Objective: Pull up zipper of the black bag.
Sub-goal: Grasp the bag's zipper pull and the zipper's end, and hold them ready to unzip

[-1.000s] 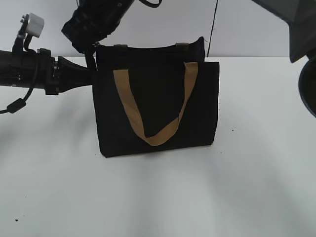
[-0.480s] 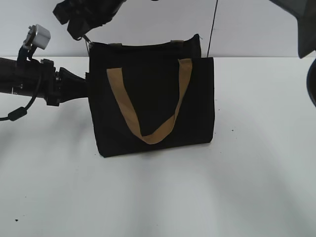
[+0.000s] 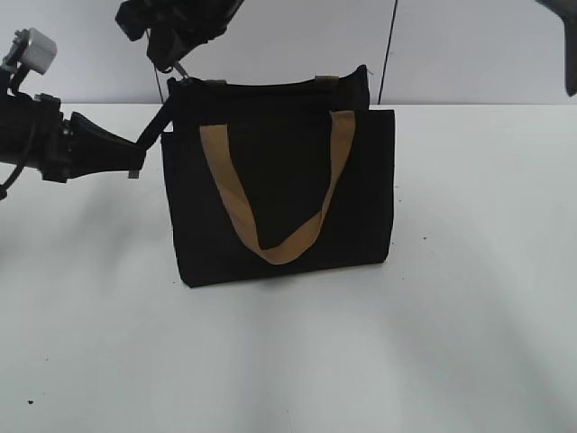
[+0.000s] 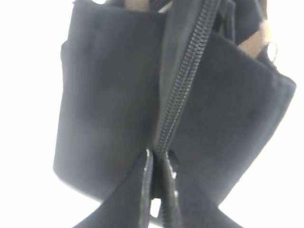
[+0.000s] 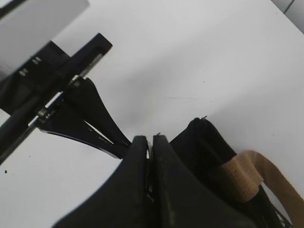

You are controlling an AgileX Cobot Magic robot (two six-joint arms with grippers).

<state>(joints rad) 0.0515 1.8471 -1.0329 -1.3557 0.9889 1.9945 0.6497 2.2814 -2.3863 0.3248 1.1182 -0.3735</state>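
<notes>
The black bag stands upright on the white table, its tan strap handle hanging down the front. The zipper runs along its top edge. In the left wrist view the zipper runs down the bag to my left gripper, which is shut on the bag's zipper end. In the exterior view my left gripper holds the zipper's end out to the left of the bag's top left corner. My right gripper reaches across from above and is shut on the silver pull. It is also shut in the right wrist view.
A white wall rises behind the table. A thin dark cable hangs behind the bag's right end. A dark object shows at the top right corner. The left gripper's fingers lie below and to the left of my right gripper.
The left arm has drawn back to the left and its thin fingers now show clear of the bag's top left corner. The right gripper swung left, then back right, staying over that corner.
</notes>
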